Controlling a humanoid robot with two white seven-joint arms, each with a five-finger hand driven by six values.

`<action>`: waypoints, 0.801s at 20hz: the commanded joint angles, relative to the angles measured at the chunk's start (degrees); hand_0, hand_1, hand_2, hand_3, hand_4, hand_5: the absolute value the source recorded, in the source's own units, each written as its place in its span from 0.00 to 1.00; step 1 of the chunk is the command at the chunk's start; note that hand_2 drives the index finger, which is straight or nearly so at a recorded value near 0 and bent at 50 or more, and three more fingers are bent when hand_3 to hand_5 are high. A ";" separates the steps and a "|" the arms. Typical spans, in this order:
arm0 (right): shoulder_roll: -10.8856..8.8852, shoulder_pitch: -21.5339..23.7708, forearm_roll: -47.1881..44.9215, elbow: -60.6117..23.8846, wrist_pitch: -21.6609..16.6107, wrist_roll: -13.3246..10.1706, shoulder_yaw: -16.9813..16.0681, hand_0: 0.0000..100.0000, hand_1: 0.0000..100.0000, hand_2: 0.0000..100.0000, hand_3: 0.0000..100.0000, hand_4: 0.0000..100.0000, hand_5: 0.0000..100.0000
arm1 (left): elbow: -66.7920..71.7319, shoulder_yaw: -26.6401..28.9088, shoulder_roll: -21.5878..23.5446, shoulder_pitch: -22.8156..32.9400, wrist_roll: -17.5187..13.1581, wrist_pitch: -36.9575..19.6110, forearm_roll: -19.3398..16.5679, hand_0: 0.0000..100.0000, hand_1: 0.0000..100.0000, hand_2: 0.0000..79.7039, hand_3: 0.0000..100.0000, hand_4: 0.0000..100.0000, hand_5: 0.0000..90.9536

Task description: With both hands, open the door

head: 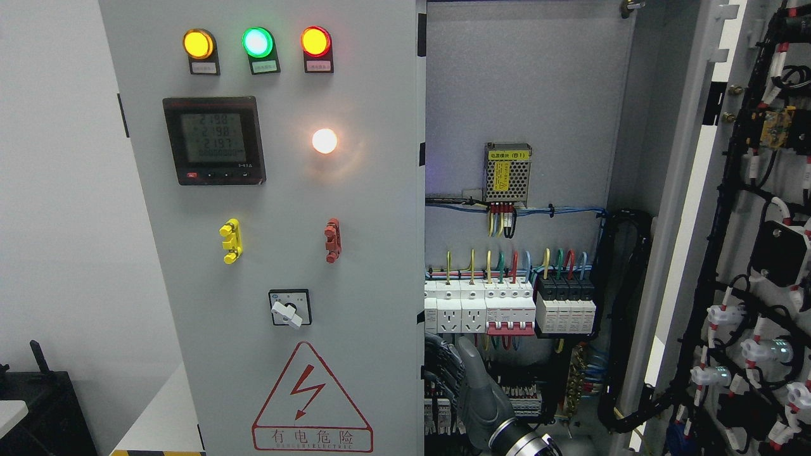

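The grey electrical cabinet has its left door point(355, 266) closed; that door carries indicator lamps, a meter, a rotary switch and a shock warning triangle. Its right door point(747, 266) stands swung wide open at the picture's right, with its wired inner face showing. Between the two doors the cabinet interior point(519, 126) is exposed, with breakers and sockets. My right hand point(476, 389) rises from the bottom edge right of the middle. It sits low inside the opening, just right of the closed door's free edge point(423, 354). Whether it touches that edge is unclear. My left arm is out of sight.
Black cable bundles point(624, 304) run down the cabinet's right inner side. A row of breakers point(507, 310) and terminal blocks lies right behind my hand. A dark box point(38, 405) stands at the lower left beside a white wall.
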 commanded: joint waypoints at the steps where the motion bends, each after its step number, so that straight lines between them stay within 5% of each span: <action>1: -0.45 -0.08 -0.05 0.42 0.04 0.84 0.36 0.00 0.00 0.00 0.00 0.00 0.00 | -1.84 0.00 0.05 1.67 -0.02 0.02 0.00 0.00 0.00 0.00 0.00 0.04 0.00; 16: -0.45 -1.31 -3.56 0.51 1.71 2.76 0.36 0.00 0.00 0.00 0.00 0.00 0.00 | -1.84 0.00 0.05 1.67 -0.02 0.02 0.00 0.00 0.00 0.00 0.00 0.04 0.00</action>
